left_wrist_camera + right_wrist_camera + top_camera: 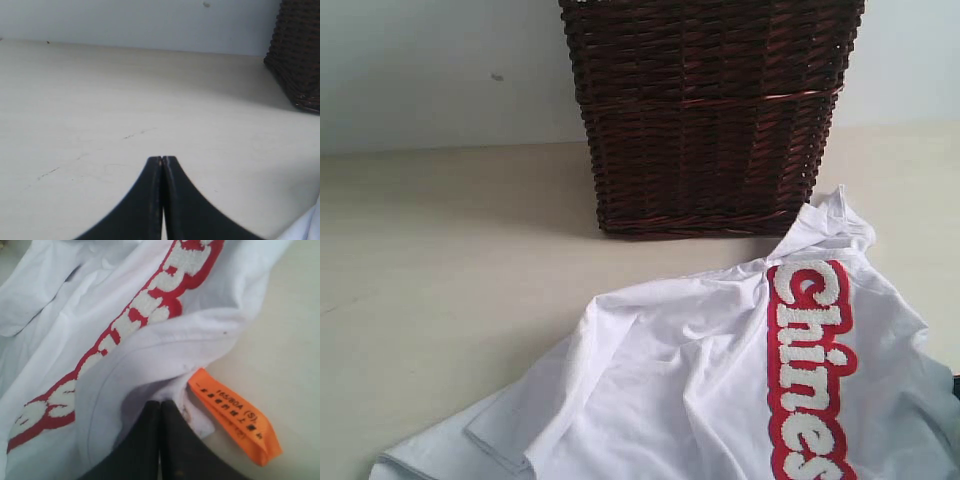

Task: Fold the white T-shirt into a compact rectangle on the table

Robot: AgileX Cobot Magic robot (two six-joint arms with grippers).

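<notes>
The white T-shirt (700,380) lies crumpled on the table (450,250) at the front right, its red-outlined lettering (810,370) facing up. In the right wrist view my right gripper (160,402) is shut on the shirt's (100,315) neck edge, where the cloth puckers at the fingertips, right beside the orange neck tag (235,415). My left gripper (162,158) is shut with nothing in it, over bare table (100,90). A corner of the shirt (312,227) shows at the edge of that view. Neither gripper shows clearly in the exterior view.
A dark wicker basket (710,110) stands at the back centre against the pale wall, just behind the shirt's far tip; its corner (297,55) also shows in the left wrist view. Bare table spreads to the left of the shirt.
</notes>
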